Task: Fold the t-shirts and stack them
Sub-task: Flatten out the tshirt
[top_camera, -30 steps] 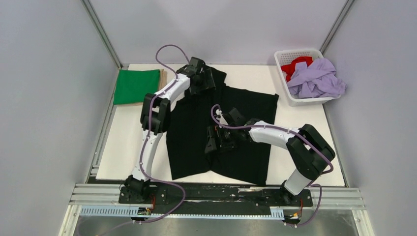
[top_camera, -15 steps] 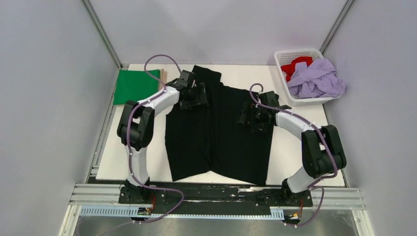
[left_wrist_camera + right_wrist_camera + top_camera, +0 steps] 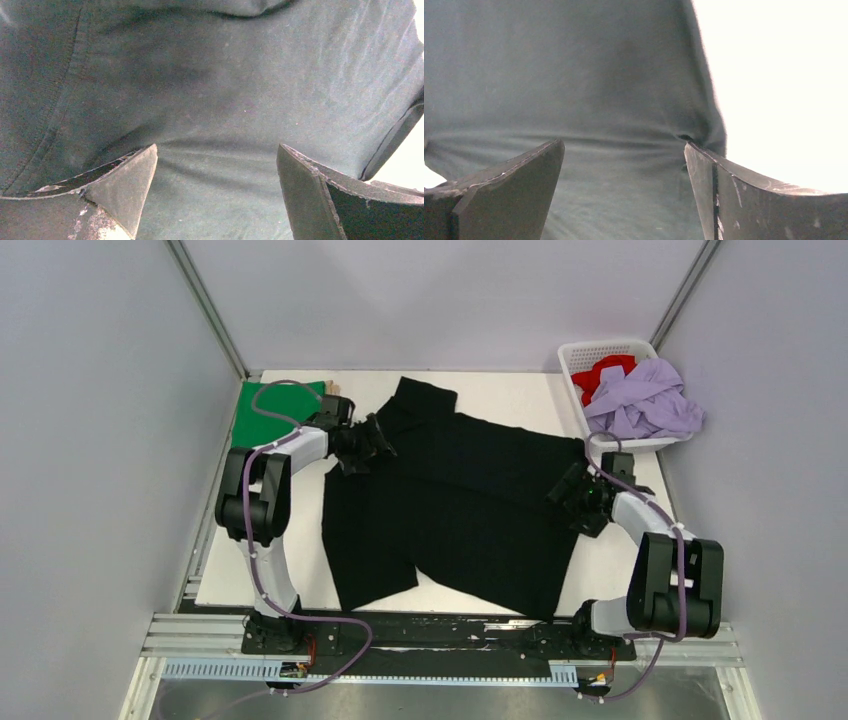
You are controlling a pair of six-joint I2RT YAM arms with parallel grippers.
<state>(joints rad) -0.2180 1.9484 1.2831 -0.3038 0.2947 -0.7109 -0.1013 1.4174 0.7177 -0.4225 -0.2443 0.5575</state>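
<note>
Spreading the black t-shirt (image 3: 470,510) flat appears to be the step in hand; no fold is made yet. The garment lies across the middle of the tabletop (image 3: 265,550), skewed, with one part bunched toward the back edge and a lapped edge running down its left part.

Risks, as judged:
- The cloth is not square to the arms, so a fold begun from here would likely come out crooked.
- Both hands sit at the margins of the shirt, where a shallow pinch could slip off or lift one layer only.
- The left hand (image 3: 368,443) works near the folded green t-shirt (image 3: 272,415), which has a tan t-shirt (image 3: 334,390) showing from under it. A sideways drag could disturb that stack.
- The right hand (image 3: 572,495) is near the tabletop's right side, where a pull could carry the cloth toward the edge.

Pose:
- The left arm reaches far, wrist turned inward, with the hand low over the shirt's upper left corner.
- The right arm is folded tight, with the hand low on the shirt's right side edge.
- Both wrist views show the fingers (image 3: 125,185) set well apart, black cloth beneath them and nothing clamped.

The lilac t-shirt (image 3: 645,400) and red t-shirt (image 3: 605,370) lie in the white basket (image 3: 603,344) at the far right corner.
</note>
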